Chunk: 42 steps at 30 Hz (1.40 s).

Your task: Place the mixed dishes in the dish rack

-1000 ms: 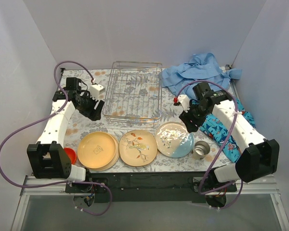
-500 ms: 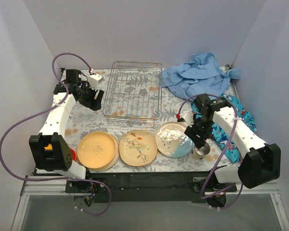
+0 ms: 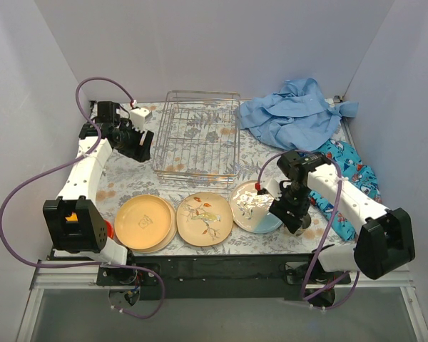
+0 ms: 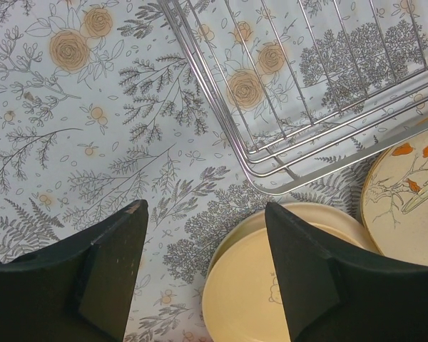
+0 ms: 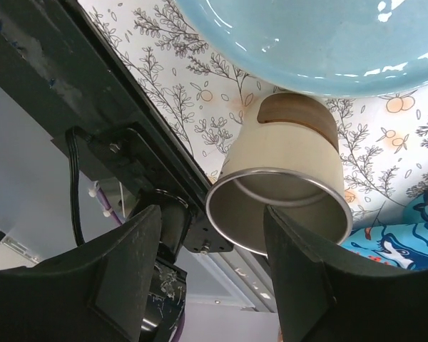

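Note:
The wire dish rack point(image 3: 198, 174) stands empty at the back centre. Two stacked yellow plates point(image 3: 144, 221), a floral plate point(image 3: 205, 218) and a cream-and-blue plate point(image 3: 251, 205) lie in a row in front of it. My left gripper point(image 3: 138, 147) is open and empty by the rack's left side; in its wrist view point(image 4: 205, 208) it hovers over the yellow plate point(image 4: 271, 285) and the rack corner point(image 4: 307, 107). My right gripper point(image 3: 289, 214) is open, low over a metal-rimmed cup point(image 5: 285, 178), one finger point(image 5: 307, 285) across its mouth. A red bowl point(image 3: 108, 229) peeks out behind the left arm base.
A light blue cloth point(image 3: 292, 110) lies bunched at the back right. A patterned blue cloth point(image 3: 342, 178) lies under the right arm, close to the cup point(image 3: 307, 229). The black base rail point(image 3: 214, 265) runs along the near edge, just in front of the cup.
My right gripper has moved toward the near edge and down onto the cup. My left gripper shifted a little by the rack's left side, then held still.

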Tool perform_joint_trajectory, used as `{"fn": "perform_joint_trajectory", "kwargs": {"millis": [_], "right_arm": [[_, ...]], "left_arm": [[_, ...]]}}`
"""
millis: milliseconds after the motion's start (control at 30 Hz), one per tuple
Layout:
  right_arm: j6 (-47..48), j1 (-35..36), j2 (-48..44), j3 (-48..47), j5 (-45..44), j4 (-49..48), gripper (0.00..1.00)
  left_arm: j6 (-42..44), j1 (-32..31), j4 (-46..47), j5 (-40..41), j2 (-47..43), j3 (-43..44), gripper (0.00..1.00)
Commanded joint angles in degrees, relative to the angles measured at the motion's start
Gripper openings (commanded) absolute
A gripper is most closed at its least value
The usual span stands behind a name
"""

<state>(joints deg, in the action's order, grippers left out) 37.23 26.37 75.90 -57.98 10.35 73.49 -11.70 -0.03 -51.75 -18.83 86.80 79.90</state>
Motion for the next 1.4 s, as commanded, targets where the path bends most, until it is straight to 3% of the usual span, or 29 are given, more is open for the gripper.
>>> {"fn": "perform_joint_trajectory", "kwargs": {"millis": [0, 267, 333, 367, 500, 567, 700, 767, 967, 1033, 1167, 1200, 1233, 1300, 1367], "right_arm": [[-1.7, 0.3, 1.4, 1.1, -1.3, -1.2, 0.68], [-0.9, 0.9, 6.5, 1.8, -3.1, -3.1, 0.66], [-0.9, 1.1, 7.2, 1.8, -3.3, -3.5, 0.59], [-1.0, 1.2, 7.2, 1.5, -3.4, -3.5, 0.54], [-1.3, 1.2, 5.8, -0.1, -2.9, -1.2, 0.12], [-1.6, 1.2, 5.2, -1.0, -2.8, 1.0, 0.01], [-2.5, 1.2, 2.8, -7.0, -5.7, 2.0, 0.01], [-1.3, 1.2, 2.6, -14.2, -6.7, 1.9, 0.01], [-3.3, 1.1, 6.7, -32.5, -6.7, -3.0, 0.01], [-4.6, 1.2, 8.8, -36.1, -7.7, -6.2, 0.01], [-9.6, 1.3, 8.4, -39.9, -7.0, -21.6, 0.01], [-11.6, 1.5, 6.0, -36.2, -7.0, -26.5, 0.01], [-12.5, 1.8, 4.5, -33.6, -7.0, -38.6, 0.01], [-14.1, 3.5, -0.2, -24.9, -8.1, -50.2, 0.01], [-13.4, 7.1, -3.1, -18.2, -12.1, -66.0, 0.01]], "left_arm": [[-1.0, -0.1, 1.0, 0.2, -1.1, 2.4, 0.66], [-1.9, -0.1, 0.7, 0.2, -2.3, 1.4, 0.67], [-1.9, -0.1, 0.8, 0.4, -2.5, 1.1, 0.67], [-1.8, -0.1, 0.7, 0.3, -2.7, 0.9, 0.67], [-2.3, -0.1, 0.9, -1.3, -3.0, 1.0, 0.67], [-3.2, -0.2, 1.1, -3.1, -2.5, 2.5, 0.67], [-14.7, -0.2, 4.3, -10.6, -1.4, 8.0, 0.68], [-21.0, -0.2, 7.1, -14.2, -1.0, 10.4, 0.75], [-46.5, -0.2, 25.1, -29.4, 2.7, 12.2, 0.84], [-53.5, -0.3, 32.9, -34.2, 6.1, 12.0, 0.84], [-83.8, -0.2, 50.7, -39.7, 11.5, 6.8, 0.85], [-84.8, -0.5, 54.3, -39.7, 12.6, 6.6, 0.86], [-83.9, -1.1, 54.3, -39.4, 13.4, 8.0, 0.87], [-85.1, -1.8, 52.3, -38.4, 15.4, 9.7, 0.98], [-88.4, -1.8, 53.1, -40.3, 16.6, 10.7, 0.98]]}}
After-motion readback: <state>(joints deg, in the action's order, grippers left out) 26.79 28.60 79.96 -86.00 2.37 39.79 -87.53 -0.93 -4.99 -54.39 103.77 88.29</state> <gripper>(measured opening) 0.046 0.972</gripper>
